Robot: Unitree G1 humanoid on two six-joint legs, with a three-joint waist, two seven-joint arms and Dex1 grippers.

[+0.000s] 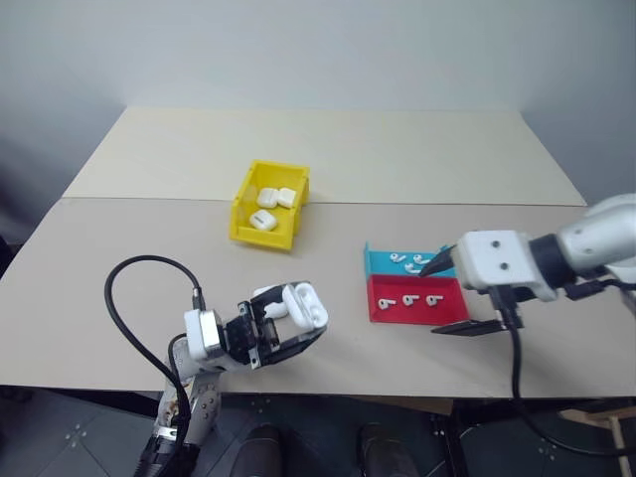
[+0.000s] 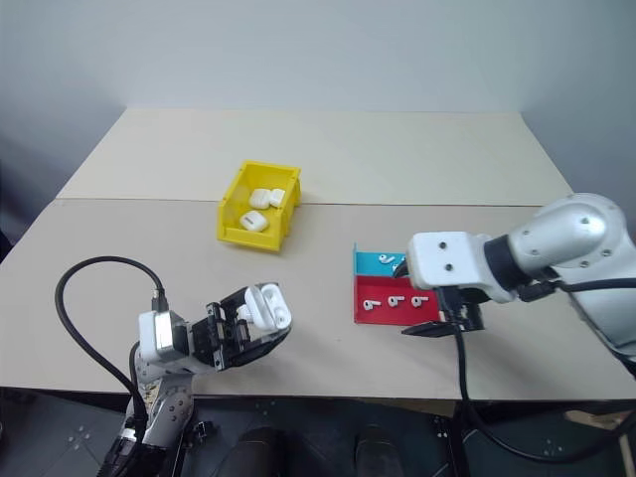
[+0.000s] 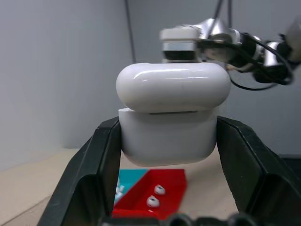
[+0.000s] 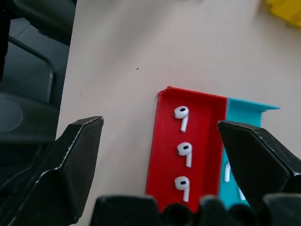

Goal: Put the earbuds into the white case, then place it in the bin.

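While the left gripper clamps the glossy, pebble-shaped white case, lid ajar, the right gripper hangs spread above smooth stemmed earbuds in the red tray.

Lighting's even and fairly bright, soft overhead w/ no hard beams. Table reads matte, no hot spots. Dark shape at the right gripper is its own finger, held above the table just beside the tray. Left wrist view: glossy white case throws a soft glare streak along its lid; the arm behind it is smeared, prob. motion blur. Jaws there are sharp-ish but dark. Right wrist view: jaws up close go soft at the edges, earbuds crisp. Head views dim toward the corners, esp. upper left.
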